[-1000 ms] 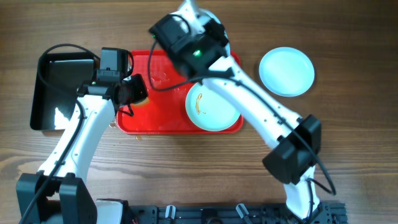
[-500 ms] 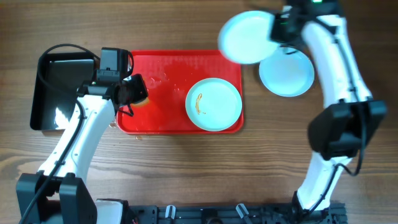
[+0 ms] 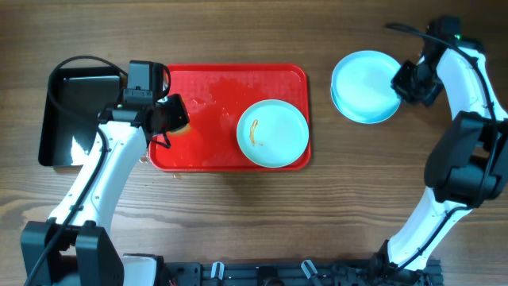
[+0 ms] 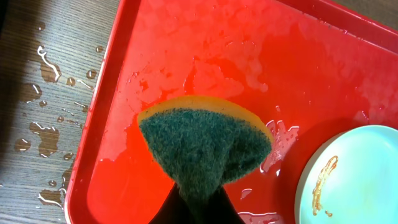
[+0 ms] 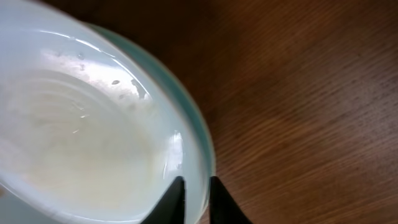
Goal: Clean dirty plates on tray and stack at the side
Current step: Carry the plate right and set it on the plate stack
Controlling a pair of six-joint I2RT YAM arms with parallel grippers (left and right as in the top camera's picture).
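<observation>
Pan (image 3: 75, 111) of black colour stands at the far left of the table (image 3: 238, 222), just beside the red tray (image 3: 238, 73). Over the left part of the tray we see the left tool (image 3: 175, 119), closed tight on a sponge (image 4: 205, 146). The green scouring side faces the wrist camera, and we cannot tell if the sponge touches the wet tray. Some water drops (image 4: 46, 134) lie on the wood outside the rim.

Further right, in the right half of the tray and near its front edge, lies the one dirty plate (image 3: 272, 133), flat, with a thin orange-brown smear (image 3: 254, 133) on its left side. So from the sponge the plate lies to the right and a little toward the robot, with bare wet tray between them. The plate is round, but the smear runs roughly front to back, so we think a wipe should follow this line. The left arm is clearly the nearer one.

Right of the tray, apart from it, two plates sit as a stack (image 3: 361, 87) on the table. The right tool (image 3: 402, 84) is at the right rim of this stack. Its fingers (image 5: 177, 199) stand narrow, one on each side of the rim of the top plate (image 5: 81, 137), but how firm any hold on this rim is, we cannot tell. It is well apart from the dirty plate.
</observation>
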